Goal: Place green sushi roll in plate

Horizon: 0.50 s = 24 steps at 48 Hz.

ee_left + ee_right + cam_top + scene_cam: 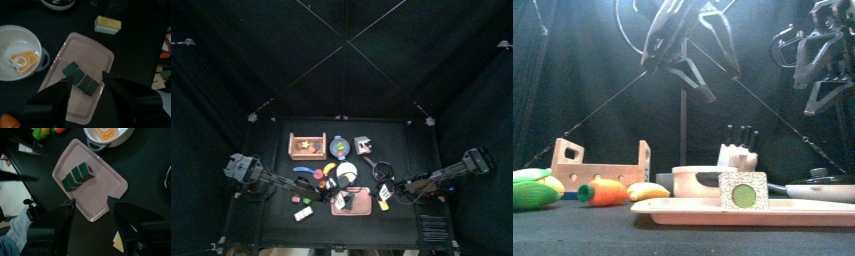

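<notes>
The flat, rectangular, pinkish-salmon plate (90,180) with rounded corners is taken as the landmark. On it, the small dark green oblong sushi roll (77,175) is seen resting — its end face (green centre in a pale speckled ring, red at one tip) (743,190) is turned toward the table's front in the front view. The roll is held by neither gripper.

The left black two-jawed gripper (85,90) is raised above the plate, its jaws spread apart with the roll (79,79) visible between them from the wrist camera; nothing is clamped. The right black gripper (89,208) is likewise held high over the plate — jaws parted and empty.

Just beside the plate, a round white bowl (19,52) holding an orange-and-white toy piece is found. A small pale yellow block (108,23) lies near the plate's right edge. Left of the plate in the front view, an orange toy carrot (601,191) and an open wooden box (601,163) are seen.
</notes>
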Available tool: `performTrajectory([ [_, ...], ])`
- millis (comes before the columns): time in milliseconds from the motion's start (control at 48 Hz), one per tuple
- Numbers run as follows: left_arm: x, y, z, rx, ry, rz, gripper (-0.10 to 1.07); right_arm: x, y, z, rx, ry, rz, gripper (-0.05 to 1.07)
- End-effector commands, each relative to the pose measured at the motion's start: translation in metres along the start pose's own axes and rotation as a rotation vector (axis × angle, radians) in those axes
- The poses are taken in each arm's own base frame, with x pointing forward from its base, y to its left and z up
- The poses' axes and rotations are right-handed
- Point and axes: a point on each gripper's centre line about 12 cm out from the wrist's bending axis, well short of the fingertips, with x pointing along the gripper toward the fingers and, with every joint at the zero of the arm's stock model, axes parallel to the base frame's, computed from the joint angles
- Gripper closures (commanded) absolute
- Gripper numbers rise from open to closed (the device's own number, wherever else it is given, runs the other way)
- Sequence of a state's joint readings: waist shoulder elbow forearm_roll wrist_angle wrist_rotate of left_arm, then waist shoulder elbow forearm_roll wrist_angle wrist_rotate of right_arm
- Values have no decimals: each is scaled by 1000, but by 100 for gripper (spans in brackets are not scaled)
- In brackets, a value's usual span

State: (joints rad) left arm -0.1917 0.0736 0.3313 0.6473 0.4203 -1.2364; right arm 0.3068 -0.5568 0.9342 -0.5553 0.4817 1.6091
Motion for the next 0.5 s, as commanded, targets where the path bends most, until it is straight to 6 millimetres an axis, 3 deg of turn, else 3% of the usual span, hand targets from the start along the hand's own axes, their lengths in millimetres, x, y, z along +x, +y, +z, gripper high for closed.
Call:
performTrajectory([
  [0,-16,20,19,-2,-84,-85,11,-6,7,12,-15,-43,31,15],
  [167,-20,57,20,174,-164,-147,11,-11,-4,27,-69,-125,15,15],
  [479,-19,100,26,322,-242,-199,11,-19,-27,43,-63,-212,-20,15],
])
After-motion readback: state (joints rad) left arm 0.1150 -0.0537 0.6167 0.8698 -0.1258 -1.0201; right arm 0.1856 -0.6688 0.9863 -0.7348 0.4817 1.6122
